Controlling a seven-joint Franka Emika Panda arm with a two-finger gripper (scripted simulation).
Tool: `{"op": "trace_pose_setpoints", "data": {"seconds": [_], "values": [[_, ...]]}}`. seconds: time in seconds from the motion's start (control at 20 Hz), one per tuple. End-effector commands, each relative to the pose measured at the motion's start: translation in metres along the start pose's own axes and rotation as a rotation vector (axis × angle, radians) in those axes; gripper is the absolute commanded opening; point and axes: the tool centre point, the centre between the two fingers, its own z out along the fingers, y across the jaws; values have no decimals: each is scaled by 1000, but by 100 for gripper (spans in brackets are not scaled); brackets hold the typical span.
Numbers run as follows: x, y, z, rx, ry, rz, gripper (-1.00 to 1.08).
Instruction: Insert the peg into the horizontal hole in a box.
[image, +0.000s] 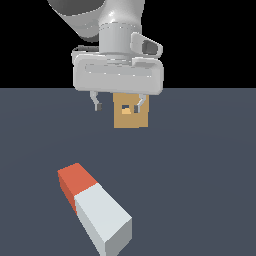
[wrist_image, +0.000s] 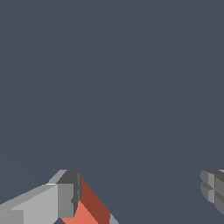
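A: Gripper (image: 118, 105) status?

B: Fingers spread wide, nothing between them. It hangs above the floor (image: 200, 165), pointing down. In the wrist view the two fingertips (wrist_image: 65, 199) sit far apart at opposite edges w/ bare floor between.

A: Peg (image: 95, 207) location?

B: Flat on the floor, below the gripper and nearer the ext. camera, well apart from the fingers. Red end (image: 75, 181) lies toward the gripper side, white-grey remainder (image: 105, 220) runs away from it toward the camera. In the wrist view only a bit of the red end shows, just beside one fingertip; contact can't be judged from that view.

A: Box (image: 131, 112)?

B: Tan block standing on the floor behind the gripper, partly covered by the palm and one finger in the ext. view. Hole (image: 126, 110) faces the camera, lighter orange inside, roughly level w/ the fingertips. Box and peg well apart; peg not in the hole.
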Motion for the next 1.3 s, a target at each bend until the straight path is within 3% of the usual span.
{"op": "trace_pose_setpoints", "data": {"seconds": [0.0,0.6,1.25], "values": [[0,0,0,0,0,0,100],[-17,-8,7,-4,-5,-71,100],[-74,-24,29,-18,-22,-288,100]]}}
